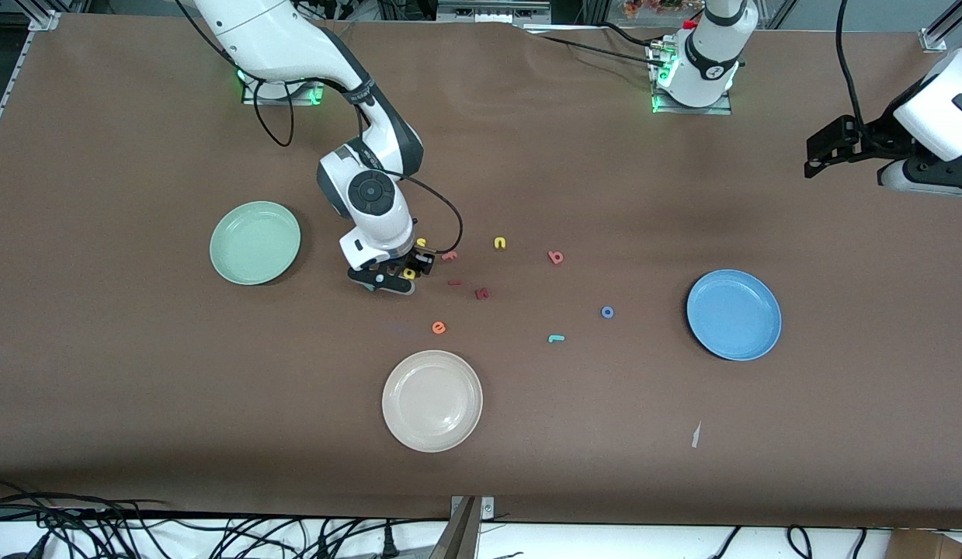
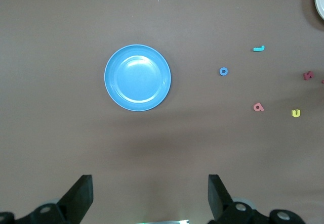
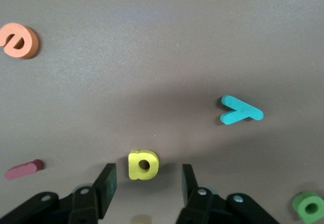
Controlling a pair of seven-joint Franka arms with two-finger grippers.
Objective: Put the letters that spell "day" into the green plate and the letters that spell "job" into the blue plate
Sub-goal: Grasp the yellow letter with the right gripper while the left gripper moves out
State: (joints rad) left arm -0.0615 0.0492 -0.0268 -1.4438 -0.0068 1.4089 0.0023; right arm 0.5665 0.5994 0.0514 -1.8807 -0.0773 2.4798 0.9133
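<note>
**A:** ok so where's the right gripper [image 1: 403,274] at?

**B:** down low at the table, right over the yellow "a" [image 3: 143,164]. Fingers [image 3: 106,187] sit on either side of it with a gap, so not clamped on it yet. Teal "y" [image 3: 241,110] lies nearby on the cloth, the green "d" [image 3: 308,206] close too, and the orange "e" [image 3: 18,40] a bit off.

**A:** and the plates?

**B:** green plate [image 1: 255,242] is toward the right arm's end, nothing in it. Blue plate [image 1: 734,314] is toward the left arm's end, nothing in it either. Cream plate [image 1: 432,401] is nearest the front camera.

**A:** the "job" letters?

**B:** all loose on the table between the gripper and the blue plate: pink "b" [image 1: 556,257], blue "o" [image 1: 607,312], teal "j" [image 1: 556,338].

**A:** left gripper [image 2: 150,196]?

**B:** waiting up high near the blue plate, fingers spread wide, holding nothing.
</note>
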